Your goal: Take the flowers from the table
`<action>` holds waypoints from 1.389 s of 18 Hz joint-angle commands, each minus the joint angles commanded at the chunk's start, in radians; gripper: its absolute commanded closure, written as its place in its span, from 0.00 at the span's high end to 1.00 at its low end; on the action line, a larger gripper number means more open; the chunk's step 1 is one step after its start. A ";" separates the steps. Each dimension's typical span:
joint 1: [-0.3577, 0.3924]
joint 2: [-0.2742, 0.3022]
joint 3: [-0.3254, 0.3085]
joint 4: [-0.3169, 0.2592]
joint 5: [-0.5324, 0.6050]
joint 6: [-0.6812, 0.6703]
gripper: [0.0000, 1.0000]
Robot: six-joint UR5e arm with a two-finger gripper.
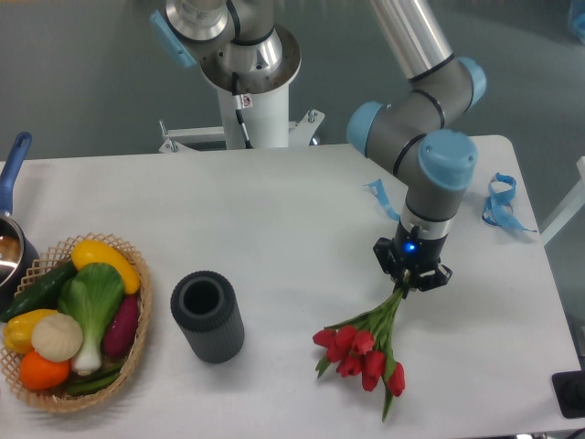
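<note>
The bunch of red tulip buds on thin green stems hangs low right of the frame, long axis slanting up-right into my tool, which is clamped on the stem ends (buds look barely clear of the white desk). Left: empty dark ribbed cylinder cup, then wicker basket holding vegetables.

No readable text, label, brand, number or sign can be made out anywhere in the view; none is seen on the arm or on any object.
</note>
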 joint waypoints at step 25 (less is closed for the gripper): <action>0.084 0.104 0.039 0.003 -0.493 -0.158 0.04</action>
